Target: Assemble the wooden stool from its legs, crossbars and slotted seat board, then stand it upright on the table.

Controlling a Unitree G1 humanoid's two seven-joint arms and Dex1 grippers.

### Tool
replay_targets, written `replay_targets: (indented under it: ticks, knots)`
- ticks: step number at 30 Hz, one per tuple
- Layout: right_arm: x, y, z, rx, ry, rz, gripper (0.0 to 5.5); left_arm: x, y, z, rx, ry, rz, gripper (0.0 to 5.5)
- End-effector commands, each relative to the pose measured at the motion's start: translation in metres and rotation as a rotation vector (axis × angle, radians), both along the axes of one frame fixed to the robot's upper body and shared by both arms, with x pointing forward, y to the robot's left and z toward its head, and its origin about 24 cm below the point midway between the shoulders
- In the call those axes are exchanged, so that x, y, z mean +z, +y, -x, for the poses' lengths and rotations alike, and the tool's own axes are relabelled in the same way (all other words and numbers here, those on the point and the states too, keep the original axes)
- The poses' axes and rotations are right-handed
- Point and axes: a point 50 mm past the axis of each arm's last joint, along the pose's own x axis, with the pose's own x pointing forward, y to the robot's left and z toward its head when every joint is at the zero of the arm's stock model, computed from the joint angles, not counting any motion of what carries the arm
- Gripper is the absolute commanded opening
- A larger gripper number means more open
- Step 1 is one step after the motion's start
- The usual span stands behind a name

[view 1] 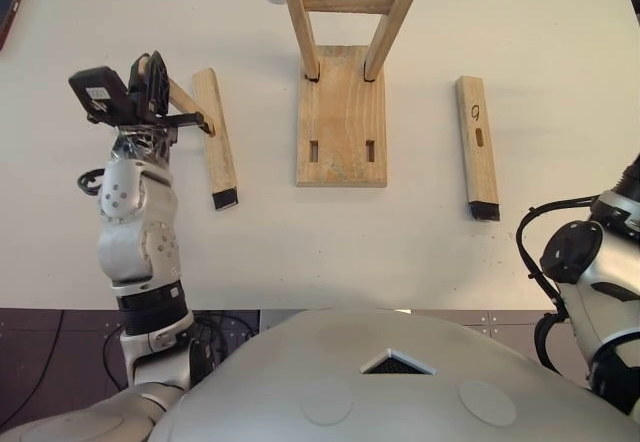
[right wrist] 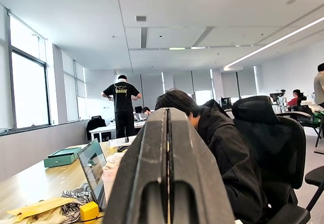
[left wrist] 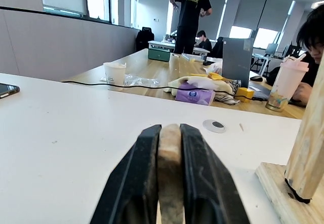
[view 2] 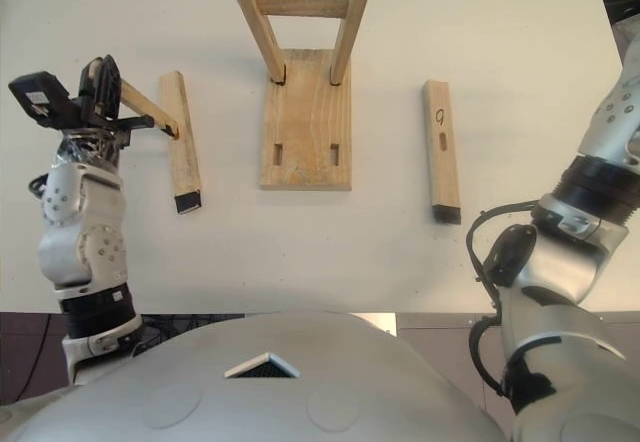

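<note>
Left jaws clamp crossbar (view 2: 150,108), tip at leg (view 1: 218,142); seat board (view 1: 341,132) apart.

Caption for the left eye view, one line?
Left end effector grips a crossbar touching a loose leg; two legs stand in the seat board.

Silver jointed arms (view 1: 135,232), black elbow bands (view 1: 152,309), looped cables (view 1: 522,234), black left end effector (view 1: 152,72)

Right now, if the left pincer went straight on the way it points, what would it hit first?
Probably nothing: the left pincer, shut on a crossbar, faces bare table; the seat board lies aside.
</note>
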Motion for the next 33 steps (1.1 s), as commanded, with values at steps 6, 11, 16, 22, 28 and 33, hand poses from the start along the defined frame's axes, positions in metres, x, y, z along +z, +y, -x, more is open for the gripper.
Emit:
replay_targets:
  ticks: [6,11,16,22,28,33]
  knots:
    - [-0.005,0.019,-0.016,0.065,0.013,0.025,0.00,-0.061,-0.016,-0.029,-0.057,0.190,-0.025,0.38]
    - [-0.005,0.023,-0.019,0.077,0.013,0.029,0.00,-0.056,-0.016,-0.051,-0.083,0.152,-0.065,0.38]
    - [-0.010,0.023,-0.017,0.060,0.018,0.018,0.00,-0.052,-0.001,-0.051,-0.059,0.174,-0.107,0.38]
    - [-0.012,0.026,-0.018,0.065,0.024,0.024,0.00,-0.067,-0.019,-0.051,-0.188,0.297,-0.117,0.38]
    - [-0.012,0.028,-0.020,0.080,0.033,0.042,0.00,-0.118,-0.021,-0.015,-0.177,0.472,-0.088,0.38]
    - [-0.016,0.030,-0.021,0.086,0.049,0.045,0.00,-0.128,-0.021,-0.009,-0.209,0.518,-0.117,0.38]
